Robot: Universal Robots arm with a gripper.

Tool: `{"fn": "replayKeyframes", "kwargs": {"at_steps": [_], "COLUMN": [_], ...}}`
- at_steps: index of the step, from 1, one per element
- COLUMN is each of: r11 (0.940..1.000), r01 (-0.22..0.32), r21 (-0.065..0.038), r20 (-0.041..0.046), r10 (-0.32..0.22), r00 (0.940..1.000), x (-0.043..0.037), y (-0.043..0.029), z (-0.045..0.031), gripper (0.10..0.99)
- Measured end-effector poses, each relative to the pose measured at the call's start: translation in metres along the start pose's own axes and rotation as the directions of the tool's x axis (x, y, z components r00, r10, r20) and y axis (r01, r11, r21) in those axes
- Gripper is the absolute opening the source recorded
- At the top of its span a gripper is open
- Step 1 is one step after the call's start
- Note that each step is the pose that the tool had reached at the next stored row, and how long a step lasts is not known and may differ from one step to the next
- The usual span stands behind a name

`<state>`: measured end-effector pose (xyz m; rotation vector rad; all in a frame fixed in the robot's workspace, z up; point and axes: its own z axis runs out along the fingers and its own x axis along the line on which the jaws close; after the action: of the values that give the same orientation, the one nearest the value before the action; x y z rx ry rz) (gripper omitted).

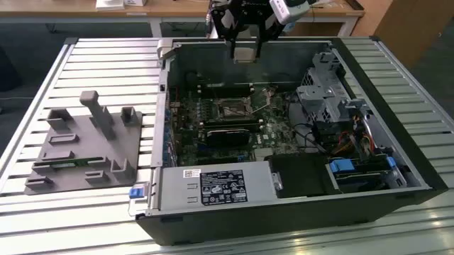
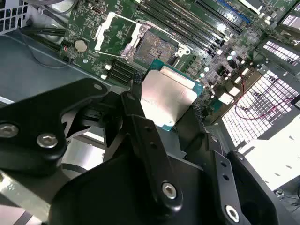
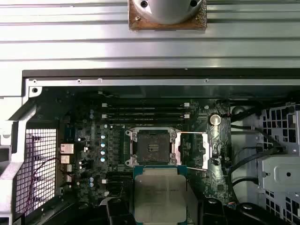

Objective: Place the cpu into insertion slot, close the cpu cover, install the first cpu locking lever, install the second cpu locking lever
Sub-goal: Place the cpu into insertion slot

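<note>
My gripper (image 1: 245, 52) hangs above the far wall of the open computer case, shut on the cpu (image 1: 245, 54). The cpu (image 2: 169, 96) is a flat silver-topped square with a teal edge, held between black fingers (image 2: 137, 101) in both wrist views. Below and ahead of the cpu (image 3: 159, 193), the insertion slot (image 3: 152, 146) lies bare on the green board, a black square recess with a metal rim. The cpu cover (image 3: 193, 150) is swung open beside the slot. In the second wrist view the insertion slot (image 2: 153, 44) and the open cpu cover (image 2: 116, 32) sit beyond the chip. The insertion slot (image 1: 230, 110) is mid-board in the exterior view.
The case (image 1: 165, 79) lies open on a slatted table. A grey fixture plate (image 1: 85, 143) stands on the exterior view's left. Inside are a power supply (image 1: 212, 186), a black block (image 1: 227, 135) near the socket, a metal drive cage (image 1: 326, 95) with cables, and long memory slots (image 3: 145, 110).
</note>
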<state>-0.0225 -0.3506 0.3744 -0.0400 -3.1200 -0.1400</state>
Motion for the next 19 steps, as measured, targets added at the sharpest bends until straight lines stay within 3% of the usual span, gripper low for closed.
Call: {"fn": "replayKeyframes", "kwargs": {"at_steps": [9,15,19], "r11": [1.0,0.9983,0.9939], "r01": [-0.008,-0.058,-0.11], "r21": [0.0,-0.001,-0.002], "r20": [0.0007,0.0053,0.0098], "r10": [0.008,0.058,0.11], "r00": [1.0,0.9983,0.9939], "x": [0.0,0.0,0.0], "y": [0.0,0.0,0.0], "z": [0.0,0.0001,0.0003], "gripper": [0.537,0.537,0.537]}}
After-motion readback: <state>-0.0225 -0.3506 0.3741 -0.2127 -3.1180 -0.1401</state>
